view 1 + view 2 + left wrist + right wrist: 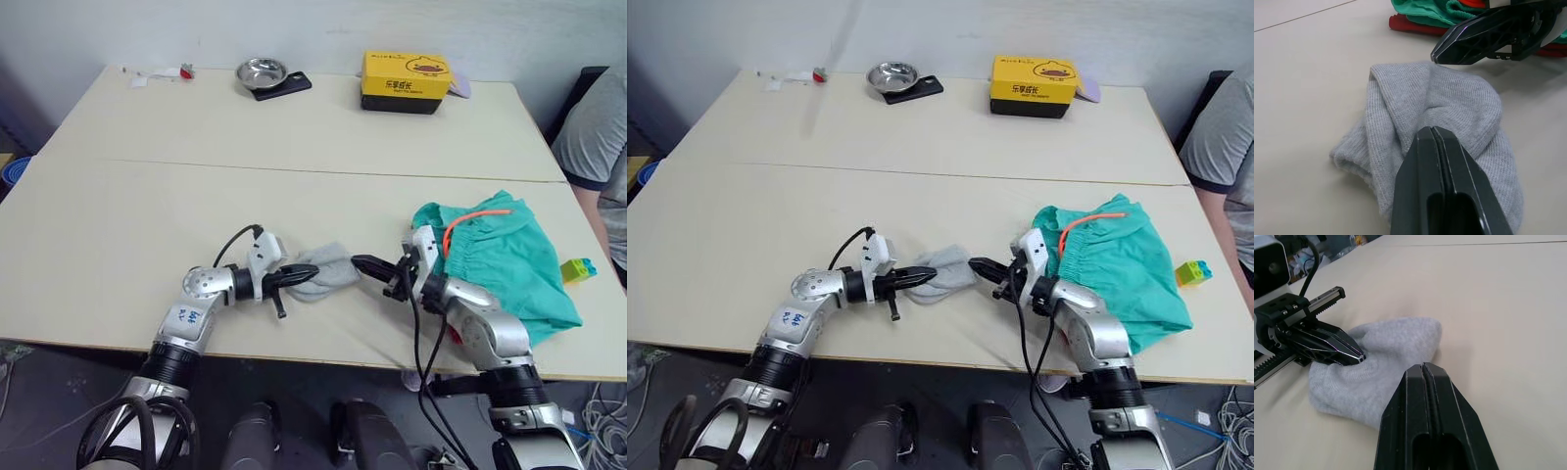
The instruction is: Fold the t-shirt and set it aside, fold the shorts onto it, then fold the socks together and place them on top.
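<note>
On the table [118, 235], seemingly one socks [328, 270] bundle.

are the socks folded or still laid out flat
Folded: the socks lie bunched in one doubled-over grey bundle, a fold ridge running across the knit.

left end effector [312, 273] closed, right end effector [359, 261] closed

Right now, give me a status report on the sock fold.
Left gripper shut, on the socks. Right gripper shut, beside them. Shorts stacked on t-shirt. Nothing in the way.
</note>
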